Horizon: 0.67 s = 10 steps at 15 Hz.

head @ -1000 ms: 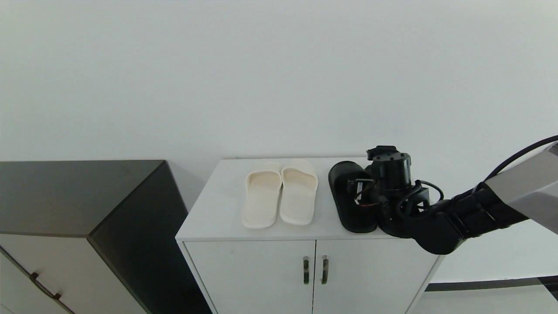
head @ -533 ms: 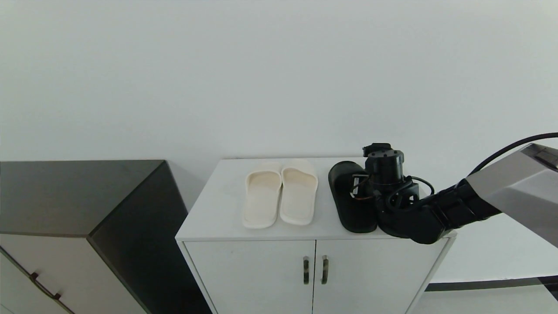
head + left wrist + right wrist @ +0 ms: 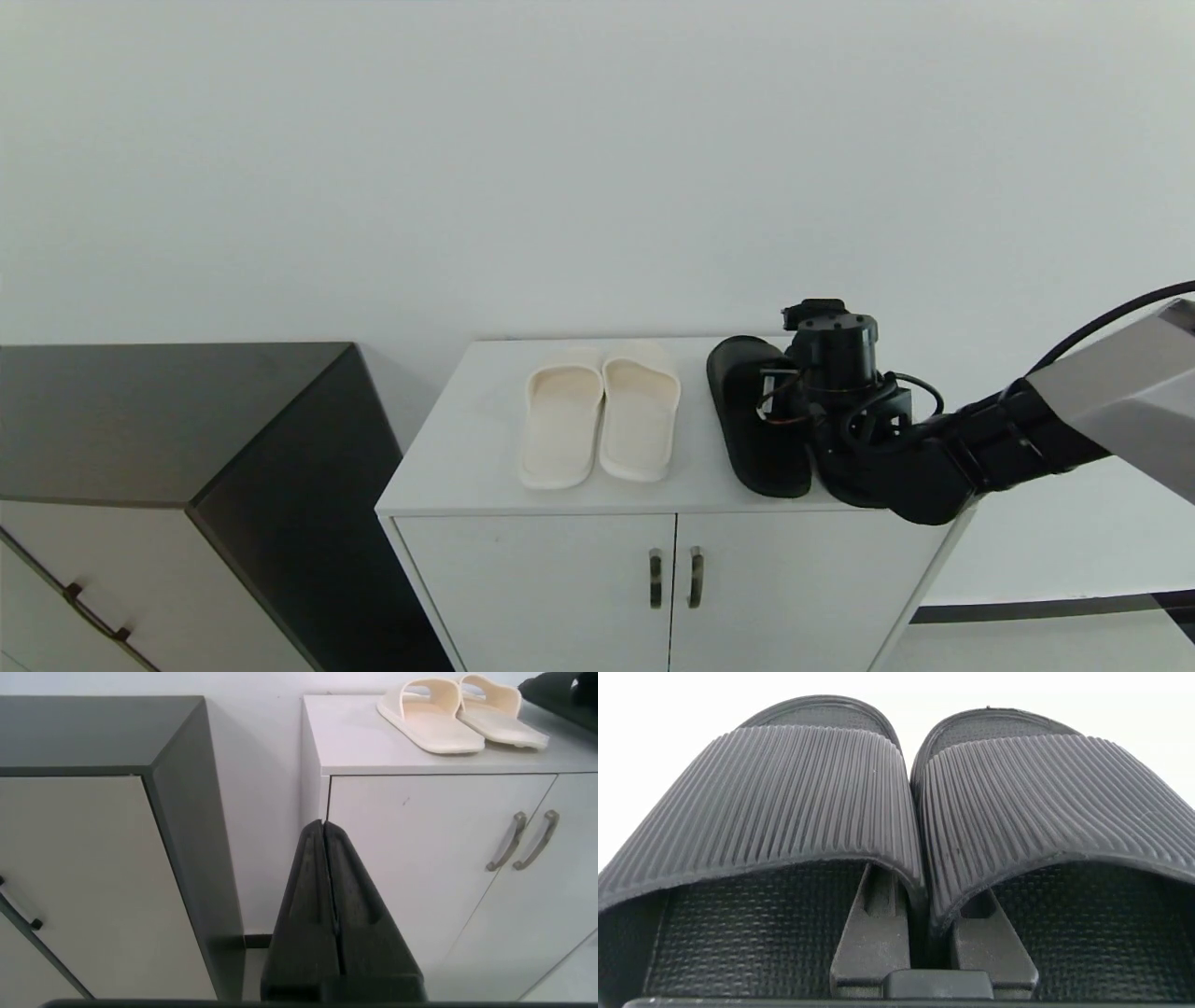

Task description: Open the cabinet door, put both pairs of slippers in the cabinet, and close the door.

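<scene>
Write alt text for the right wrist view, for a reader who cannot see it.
A pair of black slippers with ribbed straps lies side by side, seen from the heel end. The right gripper has one of its jaws under each strap, with the slippers' adjoining inner edges pinched between them.

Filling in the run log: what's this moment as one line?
right gripper: shut on black ribbed rubber slippers | cream foam slippers: on white cabinet top | cabinet doors: shut | left gripper: shut
</scene>
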{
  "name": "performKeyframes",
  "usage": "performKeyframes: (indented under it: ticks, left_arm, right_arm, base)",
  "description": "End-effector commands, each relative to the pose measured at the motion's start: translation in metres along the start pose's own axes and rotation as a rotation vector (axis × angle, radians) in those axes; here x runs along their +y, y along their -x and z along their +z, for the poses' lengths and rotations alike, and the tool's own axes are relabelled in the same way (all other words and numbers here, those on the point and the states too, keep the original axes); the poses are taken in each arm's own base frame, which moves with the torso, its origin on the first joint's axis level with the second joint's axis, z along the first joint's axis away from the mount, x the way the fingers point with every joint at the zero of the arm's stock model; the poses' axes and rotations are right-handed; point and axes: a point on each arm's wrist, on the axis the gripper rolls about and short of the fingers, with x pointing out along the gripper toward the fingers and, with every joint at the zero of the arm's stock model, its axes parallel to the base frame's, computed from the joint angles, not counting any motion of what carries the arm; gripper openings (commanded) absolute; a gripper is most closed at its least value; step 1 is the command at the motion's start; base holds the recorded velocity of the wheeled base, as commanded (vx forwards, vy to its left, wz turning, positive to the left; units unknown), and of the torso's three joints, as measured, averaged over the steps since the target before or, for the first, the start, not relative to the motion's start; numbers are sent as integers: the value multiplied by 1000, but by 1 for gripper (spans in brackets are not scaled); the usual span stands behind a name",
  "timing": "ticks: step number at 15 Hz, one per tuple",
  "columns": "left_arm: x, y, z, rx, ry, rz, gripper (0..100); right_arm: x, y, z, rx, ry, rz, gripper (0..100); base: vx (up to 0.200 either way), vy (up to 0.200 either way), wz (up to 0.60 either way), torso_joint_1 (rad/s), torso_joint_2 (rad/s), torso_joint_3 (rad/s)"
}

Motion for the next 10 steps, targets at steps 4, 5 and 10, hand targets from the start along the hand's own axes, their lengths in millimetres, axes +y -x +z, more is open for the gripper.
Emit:
performKeyframes:
  ticks: [4, 5, 10]
  left_arm:
    - [0, 0, 0, 0, 0, 0, 0]
    - [0, 0, 0, 0, 0, 0, 0]
    - [0, 0, 0, 0, 0, 0, 0]
  right_arm:
    - [-12, 108, 29, -27, 32, 245, 0]
    - [-15, 129, 24, -12, 48, 309, 0]
    - [-42, 192, 18, 72, 95, 590, 0]
  base:
    - [0, 0, 0, 0, 0, 0]
    - [0, 0, 0, 0, 0, 0]
    - [0, 0, 0, 0, 0, 0]
